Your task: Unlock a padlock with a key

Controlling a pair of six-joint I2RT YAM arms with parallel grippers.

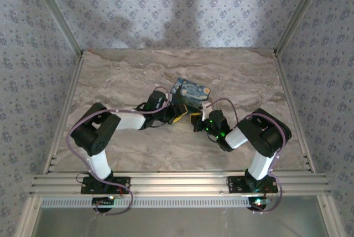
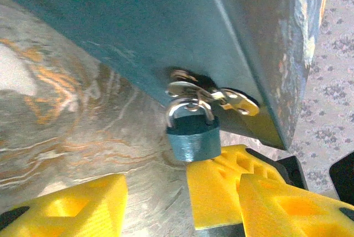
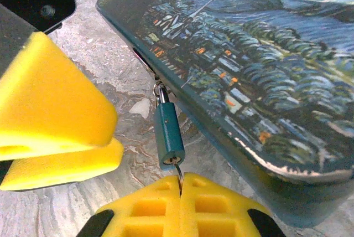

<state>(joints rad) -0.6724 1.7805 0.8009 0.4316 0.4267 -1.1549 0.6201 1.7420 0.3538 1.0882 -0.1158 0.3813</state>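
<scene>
Roughly at the middle of the marbled table (image 1: 121, 76) lies the blue tin (image 1: 191, 91) with its starry-night lid, and both arms reach in to its near side. The padlock (image 3: 167, 137) hangs off that side – a tiny bluish body, its thin silvery shackle passed through the tin's metal hasp (image 2: 188, 89), next to a brass-coloured tab (image 2: 239, 103). From the left wrist the padlock (image 2: 193, 140) sits just under the tin's edge (image 2: 166, 21), its bottom touching a yellow latticed finger that comes in from the lower right.

The right gripper (image 3: 180, 184) is pressed together directly below the padlock, its two yellow pads meeting with no gap. A thin silver sliver of the key (image 3: 178, 166) runs from the lock's underside into the seam between them, so the gripper is clamped on the key.

The left gripper (image 2: 180, 192) stands apart – jaws spread wide, holding nothing, one finger (image 2: 72, 209) well to the left of the padlock. From the right wrist its yellow fingers (image 3: 55, 104) sit just to the left of the lock, not touching it.

In the overhead view the left gripper (image 1: 176, 118) and right gripper (image 1: 196, 122) are close together at the tin's near edge.
</scene>
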